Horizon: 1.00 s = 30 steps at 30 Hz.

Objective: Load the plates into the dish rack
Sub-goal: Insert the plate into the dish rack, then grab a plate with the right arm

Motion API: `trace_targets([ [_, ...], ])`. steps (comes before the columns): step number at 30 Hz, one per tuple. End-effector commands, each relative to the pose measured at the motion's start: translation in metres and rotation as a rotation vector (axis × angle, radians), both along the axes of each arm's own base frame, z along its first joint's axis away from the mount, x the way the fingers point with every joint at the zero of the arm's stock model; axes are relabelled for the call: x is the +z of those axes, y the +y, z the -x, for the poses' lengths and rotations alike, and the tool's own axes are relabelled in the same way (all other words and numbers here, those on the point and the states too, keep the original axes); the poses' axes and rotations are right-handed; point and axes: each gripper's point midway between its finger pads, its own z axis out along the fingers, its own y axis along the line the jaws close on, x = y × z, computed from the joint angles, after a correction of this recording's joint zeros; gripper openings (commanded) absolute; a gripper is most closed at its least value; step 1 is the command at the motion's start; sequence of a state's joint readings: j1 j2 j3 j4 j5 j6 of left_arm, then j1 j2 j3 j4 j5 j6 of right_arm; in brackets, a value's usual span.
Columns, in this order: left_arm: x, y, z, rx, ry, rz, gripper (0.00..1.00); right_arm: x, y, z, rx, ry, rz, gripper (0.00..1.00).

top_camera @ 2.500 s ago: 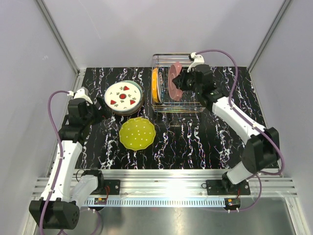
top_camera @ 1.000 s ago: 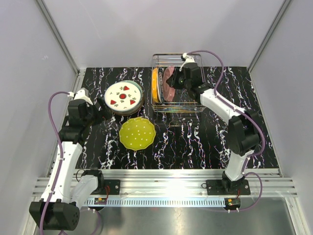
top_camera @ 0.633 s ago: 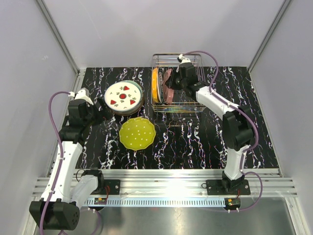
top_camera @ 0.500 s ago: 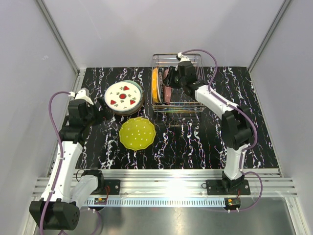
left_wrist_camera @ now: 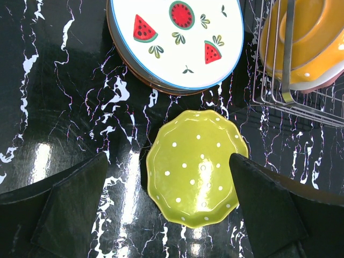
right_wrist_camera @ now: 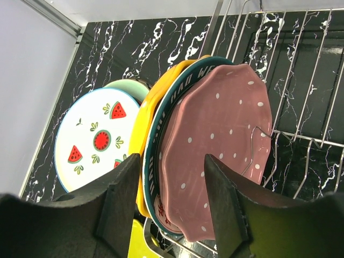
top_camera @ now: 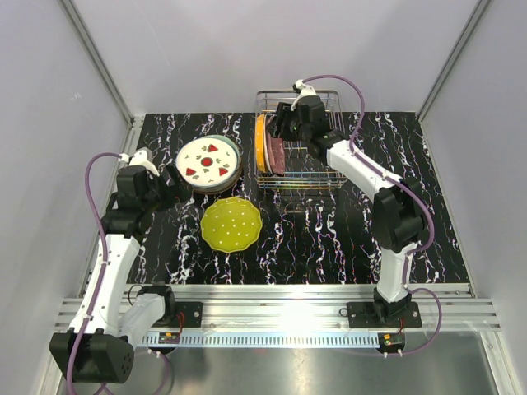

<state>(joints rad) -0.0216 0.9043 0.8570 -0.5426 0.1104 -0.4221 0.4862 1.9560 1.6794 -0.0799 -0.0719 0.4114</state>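
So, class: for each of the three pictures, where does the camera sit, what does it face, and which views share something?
Top view: above and behind the arms, looking down on the table; both arms show.
Left wrist: on the left arm, looking down at the green plate; its open fingers show.
Right wrist: at the dish rack, facing the pink plate; its fingers show.
All three share the watermelon plate.

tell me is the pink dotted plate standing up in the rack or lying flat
Upright: the pink plate stands on edge in the dish rack, leaning on the teal-rimmed plate.
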Motion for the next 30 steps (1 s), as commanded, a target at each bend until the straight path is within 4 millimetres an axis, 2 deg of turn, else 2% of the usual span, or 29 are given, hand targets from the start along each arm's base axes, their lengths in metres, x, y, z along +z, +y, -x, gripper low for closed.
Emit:
trace_targets([
  [1,0.007,-0.002,-0.005,-0.02,-0.041,-0.001,0.99,0.054,-0.002,0.011,0.015,-0.098,-0.026,0.58],
  [4,0.007,-0.003,-0.005,-0.025,-0.038,0.0,0.99,0.069,-0.008,0.021,0.017,-0.122,-0.02,0.59],
  [5,0.006,-0.003,-0.006,-0.025,-0.035,0.0,0.99,0.08,-0.012,0.027,0.018,-0.142,-0.019,0.59],
  [7,0.005,-0.001,-0.005,-0.019,-0.028,-0.005,0.99,0.086,-0.017,0.035,0.022,-0.153,-0.014,0.6],
  [8,0.005,0.0,-0.005,-0.011,-0.025,-0.01,0.99,0.099,-0.021,0.043,0.023,-0.176,-0.02,0.6],
  [9,0.003,0.003,-0.005,0.003,-0.018,-0.018,0.99,0.096,-0.025,0.048,0.027,-0.175,-0.007,0.6],
  [10,0.003,0.005,-0.005,0.01,-0.017,-0.022,0.99,0.111,-0.03,0.057,0.029,-0.202,-0.015,0.6],
  [11,0.004,0.005,-0.005,0.01,-0.018,-0.025,0.99,0.114,-0.033,0.063,0.03,-0.211,-0.013,0.61],
  [12,0.003,0.006,-0.006,0.017,-0.015,-0.028,0.99,0.105,-0.036,0.069,0.035,-0.197,-0.002,0.61],
  [13,0.001,0.007,-0.006,0.021,-0.009,-0.028,0.99,0.118,-0.04,0.08,0.041,-0.225,-0.013,0.61],
  [14,0.002,0.008,-0.006,0.024,-0.012,-0.028,0.99,0.118,-0.043,0.085,0.048,-0.232,-0.01,0.61],
  [15,0.0,0.009,-0.007,0.028,-0.004,-0.03,0.99,0.103,-0.044,0.094,0.068,-0.208,0.0,0.61],
  [16,-0.002,0.009,-0.007,0.029,0.005,-0.028,0.99,0.114,-0.047,0.105,0.083,-0.235,-0.013,0.61],
  [17,-0.003,0.01,-0.008,0.032,0.01,-0.028,0.99,0.112,-0.048,0.112,0.102,-0.24,-0.012,0.61],
  [18,-0.007,0.01,-0.009,0.035,0.025,-0.026,0.99,0.093,-0.048,0.122,0.126,-0.207,-0.005,0.61],
  [19,-0.009,0.011,-0.01,0.036,0.031,-0.027,0.99,0.101,-0.052,0.135,0.135,-0.231,-0.021,0.61],
  [20,-0.014,0.012,-0.011,0.042,0.052,-0.025,0.99,0.1,-0.055,0.141,0.143,-0.246,-0.025,0.6],
  [21,-0.016,0.012,-0.012,0.044,0.064,-0.023,0.99,0.076,-0.058,0.151,0.152,-0.212,-0.01,0.59],
  [22,-0.018,0.011,-0.012,0.041,0.075,-0.019,0.99,0.081,-0.064,0.162,0.155,-0.237,-0.019,0.57],
  [23,-0.023,0.01,-0.014,0.039,0.096,-0.014,0.99,0.063,-0.068,0.169,0.156,-0.227,-0.012,0.55],
  [24,-0.025,0.009,-0.014,0.033,0.105,-0.012,0.99,0.057,-0.071,0.175,0.157,-0.227,-0.01,0.53],
  [25,-0.026,0.008,-0.014,0.031,0.111,-0.007,0.99,0.061,-0.076,0.184,0.154,-0.248,-0.021,0.51],
  [26,-0.03,0.007,-0.015,0.026,0.123,-0.004,0.99,0.039,-0.079,0.19,0.156,-0.222,-0.009,0.49],
  [28,-0.034,0.006,-0.014,0.022,0.137,0.001,0.99,0.033,-0.083,0.201,0.168,-0.229,-0.02,0.49],
  [29,-0.037,0.006,-0.015,0.021,0.149,-0.001,0.99,0.017,-0.084,0.206,0.172,-0.208,-0.018,0.49],
  [30,-0.041,0.006,-0.014,0.024,0.166,-0.004,0.99,0.012,-0.081,0.212,0.203,-0.199,-0.024,0.49],
])
